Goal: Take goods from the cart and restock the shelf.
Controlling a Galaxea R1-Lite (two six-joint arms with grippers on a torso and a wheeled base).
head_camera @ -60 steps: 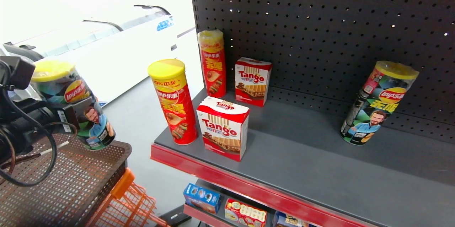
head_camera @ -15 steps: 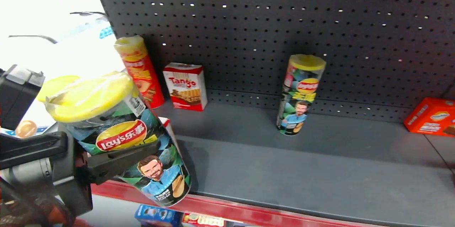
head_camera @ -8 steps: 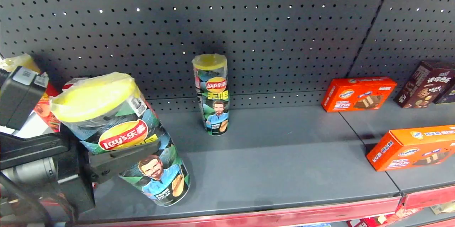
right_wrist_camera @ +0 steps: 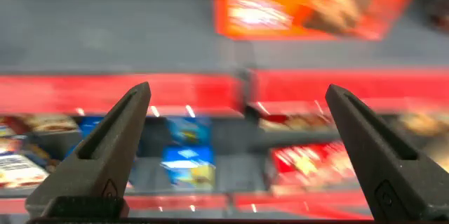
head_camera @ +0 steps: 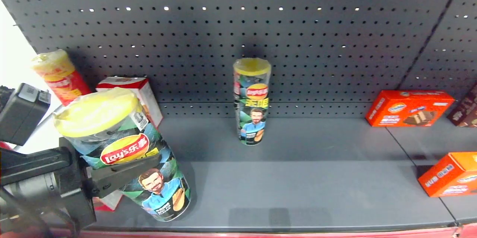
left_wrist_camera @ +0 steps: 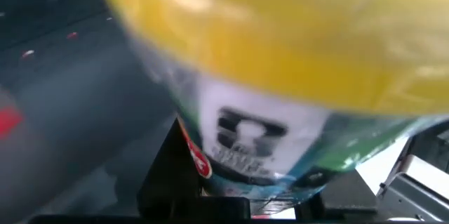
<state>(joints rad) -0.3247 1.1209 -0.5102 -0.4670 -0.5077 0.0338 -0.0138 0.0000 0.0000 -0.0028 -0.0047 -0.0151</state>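
My left gripper [head_camera: 113, 165] is shut on a green chips can [head_camera: 125, 148] with a yellow lid [head_camera: 95, 110]. It holds the can tilted over the front left of the grey shelf [head_camera: 298, 189]. I cannot tell whether the can's base touches the shelf. A matching can [head_camera: 252, 102] stands upright at the back, near the pegboard. In the left wrist view the held can [left_wrist_camera: 252, 140] is close up, with one dark finger [left_wrist_camera: 168, 175] beside it. My right gripper [right_wrist_camera: 238, 154] is open and holds nothing, level with the shelf's red front edge [right_wrist_camera: 175, 94].
A red chips can [head_camera: 59, 76] and a red-and-white wafer box [head_camera: 130, 92] stand at the back left, behind the held can. Orange boxes [head_camera: 408, 107] [head_camera: 447, 174] lie on the right. The right wrist view shows an orange box [right_wrist_camera: 316, 3] and packets on a lower shelf [right_wrist_camera: 186, 164].
The camera has swung from the cart to the shelf front. The can, still in my left gripper, has come from above the cart to the shelf's front left.
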